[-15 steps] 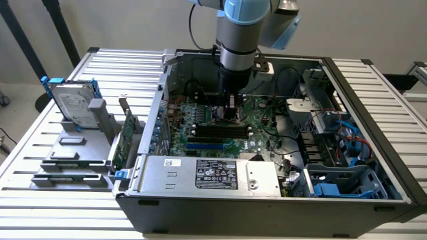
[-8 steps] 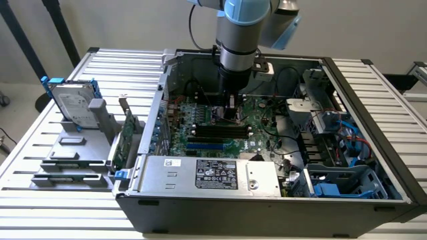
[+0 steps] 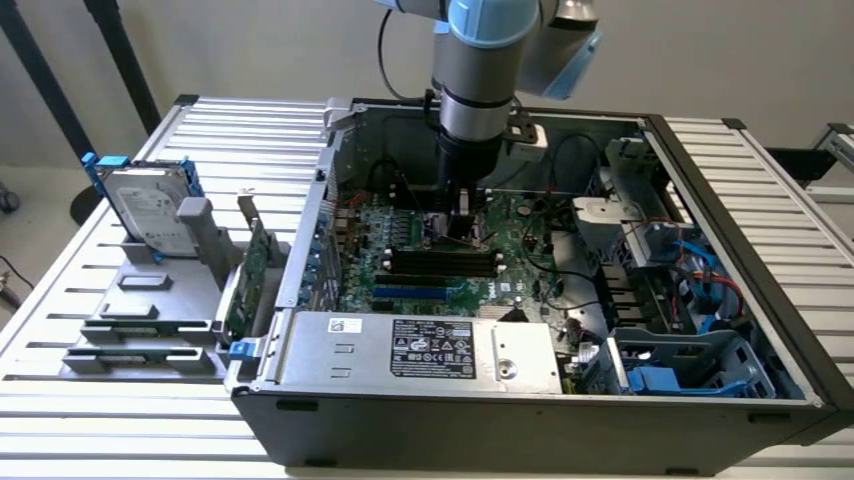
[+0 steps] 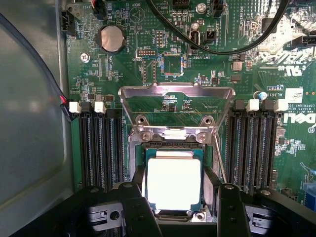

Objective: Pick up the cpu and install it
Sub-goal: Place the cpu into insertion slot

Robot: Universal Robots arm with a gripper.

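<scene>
The cpu (image 4: 174,183), a small square chip with a bright silver top and a green rim, lies level in the motherboard socket, just below the raised metal retention frame (image 4: 176,94). My gripper (image 4: 176,191) straddles it, with the black fingers (image 4: 134,202) pressed against its two opposite sides, so the jaws are shut on the chip. In the exterior view the gripper (image 3: 461,230) reaches straight down into the open computer case (image 3: 747,390), low over the middle of the green motherboard (image 3: 441,275).
Black memory slots (image 4: 98,148) flank the socket on both sides. A black cable (image 4: 222,47) arcs over the board beyond the frame. A grey power supply (image 3: 420,350) fills the case's front. Left of the case, a hard drive (image 3: 144,205) and an expansion card (image 3: 247,275) stand in grey holders.
</scene>
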